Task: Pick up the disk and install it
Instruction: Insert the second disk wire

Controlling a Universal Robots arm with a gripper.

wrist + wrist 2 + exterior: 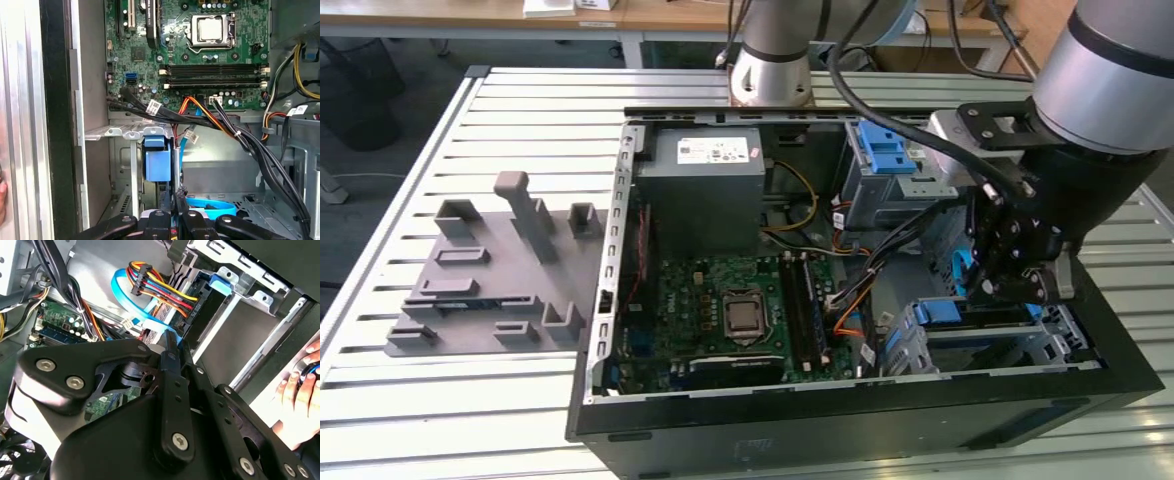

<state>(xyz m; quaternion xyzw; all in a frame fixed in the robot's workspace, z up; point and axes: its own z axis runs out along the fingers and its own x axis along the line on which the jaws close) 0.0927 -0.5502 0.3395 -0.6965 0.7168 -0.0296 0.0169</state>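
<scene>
My gripper [1003, 292] reaches down into the open computer case [640, 260] at the exterior view's right, just above a silver drive cage [994, 345]. In both wrist views the fingers [172, 347] are nearly closed, most likely on something thin between them. Just beyond the fingertips [166, 200] a blue plastic piece [157, 162] stands in the cage's slot [125, 132]. I cannot tell whether it is the disk's frame or the cage's latch. The disk's silver face is hidden. A blue flat cable [210, 207] curls close beside the fingers.
The motherboard [734, 310] and a grey power-supply box [704, 190] fill the case's left part. Black and coloured cable bundles [210, 122] cross near the cage. A second cage with a blue latch [887, 150] sits behind. A grey fixture [494, 270] lies outside. A person's hand [300, 390] rests nearby.
</scene>
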